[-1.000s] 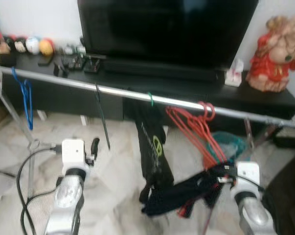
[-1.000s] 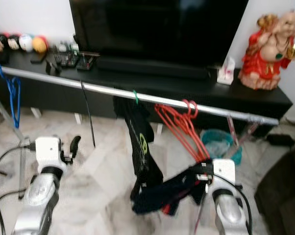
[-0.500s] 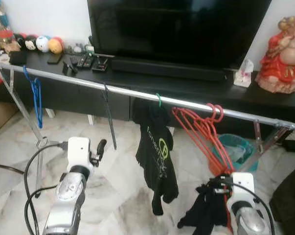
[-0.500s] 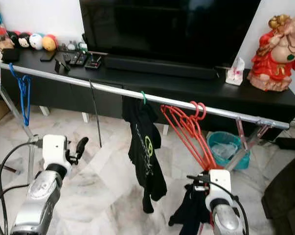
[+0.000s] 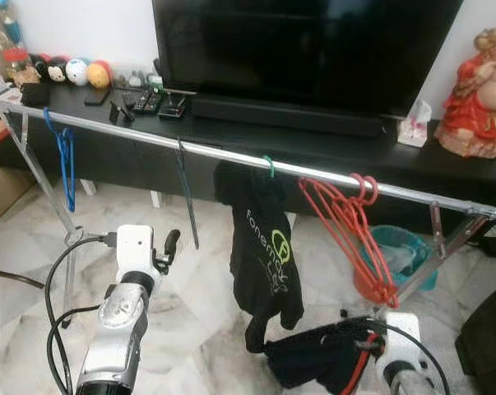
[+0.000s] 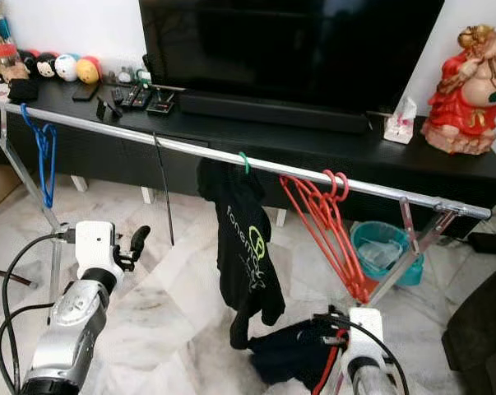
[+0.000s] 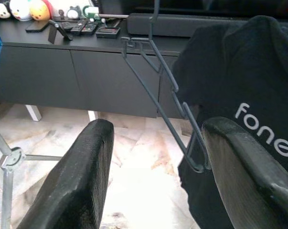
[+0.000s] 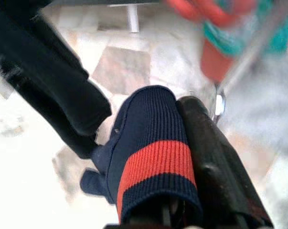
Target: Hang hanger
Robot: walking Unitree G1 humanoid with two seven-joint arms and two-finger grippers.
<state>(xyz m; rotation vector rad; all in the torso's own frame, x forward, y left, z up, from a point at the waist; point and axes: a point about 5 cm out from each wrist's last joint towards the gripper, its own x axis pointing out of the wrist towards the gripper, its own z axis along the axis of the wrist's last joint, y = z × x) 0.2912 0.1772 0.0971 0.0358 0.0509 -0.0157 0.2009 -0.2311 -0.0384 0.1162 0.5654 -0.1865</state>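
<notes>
The rail (image 5: 231, 156) already carries a black shirt (image 5: 264, 247) and red hangers (image 5: 346, 222). Low near right, the right tool (image 6: 334, 333) clamps a dark garment (image 6: 293, 354), unhung. The left tool (image 7: 153, 157) gapes empty.

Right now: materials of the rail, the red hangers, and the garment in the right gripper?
Rail: looks like bare metal tube, shiny silver glints.
Red hangers: likely plastic or coated wire, glossy uniform red.
Garment in the right gripper: knit fabric, visible ribbing, navy with a red stripe.
</notes>
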